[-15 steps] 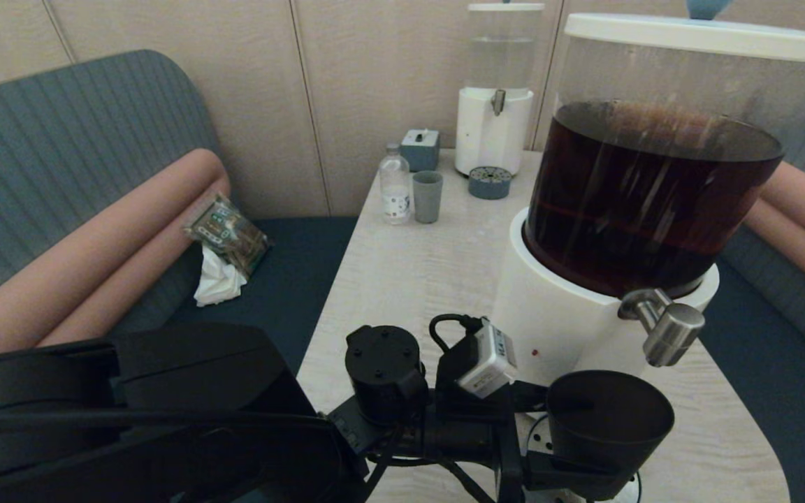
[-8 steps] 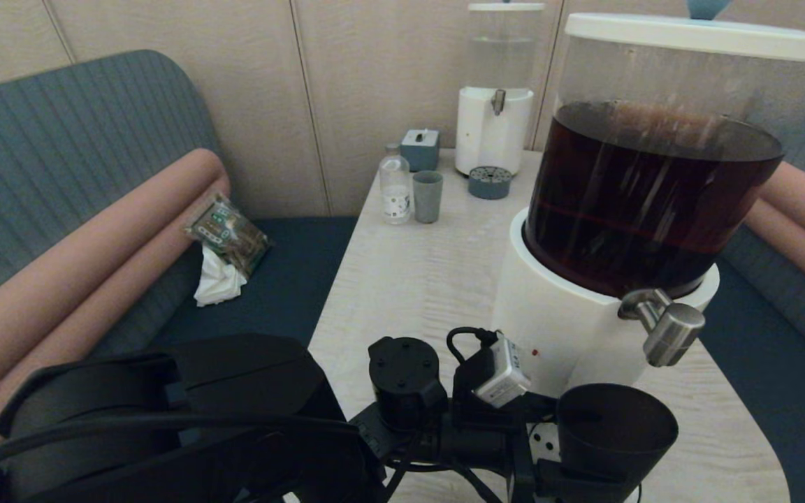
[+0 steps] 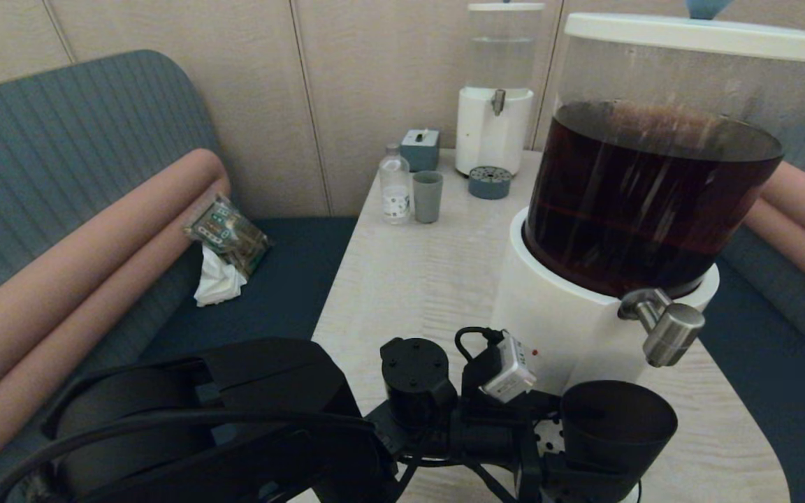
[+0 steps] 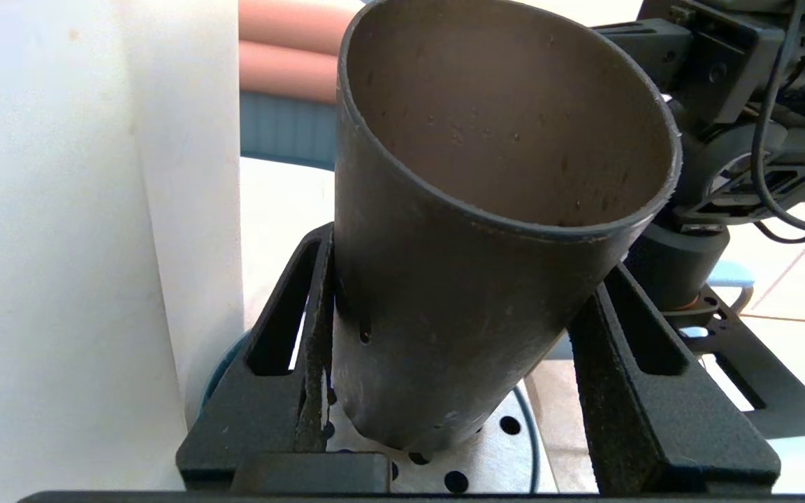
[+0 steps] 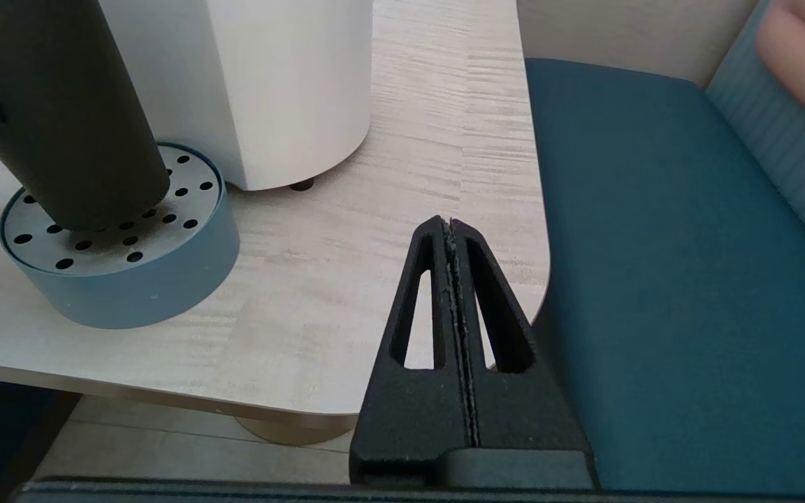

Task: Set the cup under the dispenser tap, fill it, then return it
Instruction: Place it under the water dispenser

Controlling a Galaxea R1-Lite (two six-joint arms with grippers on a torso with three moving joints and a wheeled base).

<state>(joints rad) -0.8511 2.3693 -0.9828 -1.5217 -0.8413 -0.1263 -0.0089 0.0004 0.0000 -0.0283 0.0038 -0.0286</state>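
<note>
The black cup [image 3: 618, 423] stands tilted with its base at the perforated top of the blue-grey drip tray [image 5: 123, 279]. It is just below and slightly left of the dispenser tap [image 3: 669, 334]. My left gripper [image 4: 464, 255] is shut on the cup [image 4: 486, 209], one finger [image 4: 291, 363] on each side of its lower wall. The cup's inside looks empty. The large dispenser [image 3: 647, 195] holds dark brown drink. My right gripper [image 5: 450, 227] is shut on nothing, low over the table's near right corner, beside the cup [image 5: 60, 112].
A small white dispenser [image 3: 495, 133], a grey-blue cup [image 3: 428, 196], a clear bottle [image 3: 395, 187], a small grey box [image 3: 420, 148] and a second drip tray [image 3: 490, 182] stand at the table's far end. Blue seats flank the table [image 3: 416, 272]; its rounded edge [image 5: 539, 279] is near my right gripper.
My left arm has slid right and forward, carrying the cup a little further right and lower, closer under the tap. Nothing else moved.
</note>
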